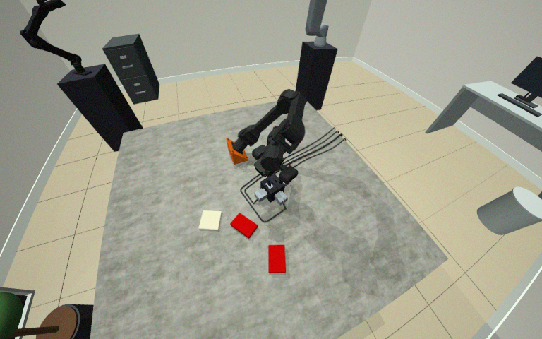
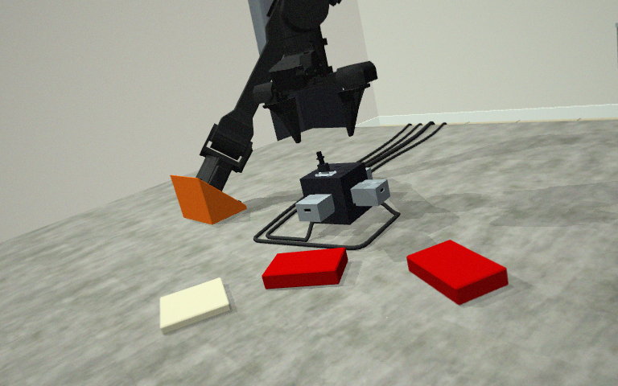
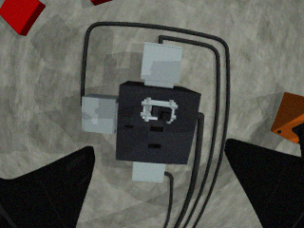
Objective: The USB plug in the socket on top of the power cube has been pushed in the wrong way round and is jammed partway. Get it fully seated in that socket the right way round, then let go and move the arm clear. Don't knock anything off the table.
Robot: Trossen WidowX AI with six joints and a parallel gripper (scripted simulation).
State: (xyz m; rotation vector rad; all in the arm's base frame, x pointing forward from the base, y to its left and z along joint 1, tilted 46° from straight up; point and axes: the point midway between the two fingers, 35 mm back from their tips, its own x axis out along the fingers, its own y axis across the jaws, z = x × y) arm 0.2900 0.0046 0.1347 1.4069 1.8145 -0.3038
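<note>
A mottled grey surface (image 1: 179, 259) (image 2: 136, 355) (image 3: 47, 71) lies under the workpieces, with pale walls and a tiled floor (image 1: 51, 191) beyond. The gripper (image 1: 272, 172) (image 2: 323, 137) (image 3: 162, 151) points downward above the power cube (image 1: 274, 193) (image 2: 325, 193) (image 3: 178, 142); its fingers are spread nearly fully and hold nothing. The USB plug (image 1: 270, 184) (image 2: 320, 159) (image 3: 163, 113) stands in the white-rimmed top socket (image 2: 325, 174) (image 3: 143, 110), protruding and below the fingertips. Its orientation cannot be determined. Pale grey blocks (image 1: 260, 195) (image 2: 314, 207) (image 3: 161, 64) project from the cube's sides. Black cables (image 1: 264, 221) (image 2: 300, 244) (image 3: 226, 71) loop around it. The arm's orange base (image 1: 239, 159) (image 2: 195, 200) (image 3: 287, 111) is located to one side. Farther out, two red blocks (image 1: 276, 258) (image 2: 457, 272) (image 3: 21, 14) and a cream block (image 1: 209, 219) (image 2: 195, 305) lie flat.
</note>
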